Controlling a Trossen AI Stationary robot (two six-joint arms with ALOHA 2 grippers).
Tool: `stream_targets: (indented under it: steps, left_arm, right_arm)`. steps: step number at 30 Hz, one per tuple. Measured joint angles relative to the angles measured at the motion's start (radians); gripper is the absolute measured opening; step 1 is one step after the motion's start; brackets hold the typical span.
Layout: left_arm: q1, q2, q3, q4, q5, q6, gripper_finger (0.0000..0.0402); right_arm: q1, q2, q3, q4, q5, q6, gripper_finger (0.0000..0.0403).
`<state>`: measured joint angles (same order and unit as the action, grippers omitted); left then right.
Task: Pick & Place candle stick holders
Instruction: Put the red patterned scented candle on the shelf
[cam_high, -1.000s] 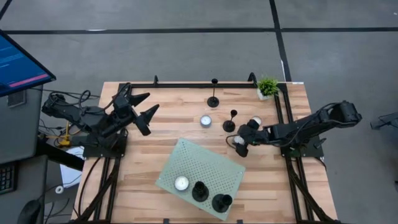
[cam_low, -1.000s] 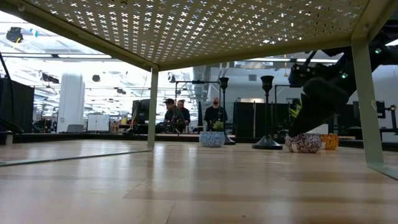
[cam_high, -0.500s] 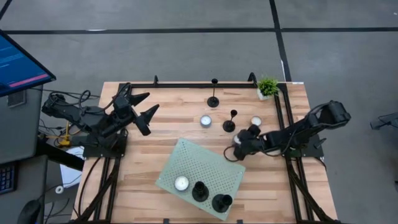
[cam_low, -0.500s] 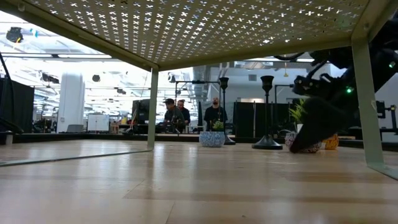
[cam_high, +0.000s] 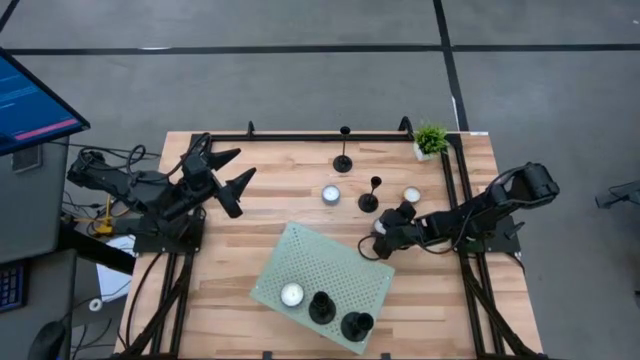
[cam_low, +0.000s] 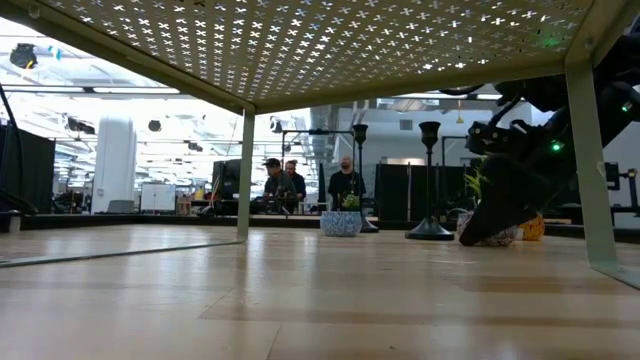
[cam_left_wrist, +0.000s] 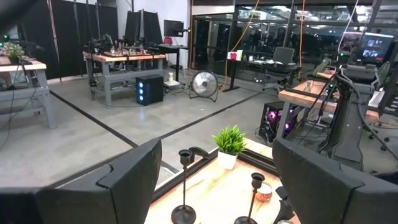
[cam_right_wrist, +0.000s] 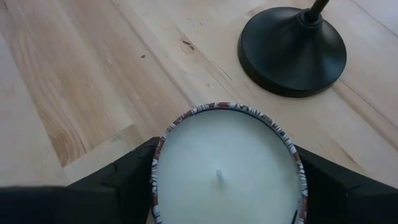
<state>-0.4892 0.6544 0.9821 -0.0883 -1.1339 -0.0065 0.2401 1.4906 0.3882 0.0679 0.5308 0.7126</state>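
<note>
**My right claw around a tealight, the holders standing apart**

I am the two-armed robot at a pale wooden table (cam_high: 230, 290). My right gripper (cam_high: 381, 242) is low over the boards at the table's right-centre, its two dark fingers (cam_right_wrist: 134, 177) set either side of a low white round tealight candle in a patterned tin (cam_right_wrist: 227, 165). The fingers sit right against the tin's rim, but I cannot tell whether they grip it.

Just beyond that candle stands a small black candle stick holder with a round flat base and thin stem (cam_high: 370, 196), upright. A second like it (cam_high: 343, 158) stands farther back, near the far rail. Two more black holders (cam_high: 322, 307) (cam_high: 357, 325) sit on a pale green perforated metal stand (cam_high: 330, 262) at the near centre, beside another white tealight (cam_high: 291, 294).

My left gripper (cam_high: 231, 174) waits raised over the table's left side, fingers spread wide, holding nothing.
</note>
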Motion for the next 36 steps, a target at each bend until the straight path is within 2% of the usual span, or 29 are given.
stream_targets:
  steps: [6,10,21,29,36]
  left_arm:
    - [0.000,0.000,0.000,0.001,-0.010,0.003,0.0308]
    - [0.000,0.000,0.000,0.002,-0.018,0.003,0.0308]
    - [0.000,0.000,0.000,0.002,-0.018,0.003,0.0308]
    - [0.000,0.000,0.000,0.003,-0.018,0.003,0.0308]
    - [0.000,0.000,0.000,0.003,-0.018,0.003,0.0308]
  right_arm:
    - [-0.001,-0.014,-0.002,-0.008,-0.009,-0.004,0.0283]
    - [-0.012,-0.068,-0.006,-0.066,-0.033,-0.008,0.0287]
    - [-0.128,-0.367,0.011,-0.174,-0.097,-0.188,0.0285]
    - [-0.211,-0.541,0.165,-0.268,-0.205,-0.422,0.0286]
    - [-0.255,-0.512,0.347,-0.352,-0.277,-0.640,0.0286]
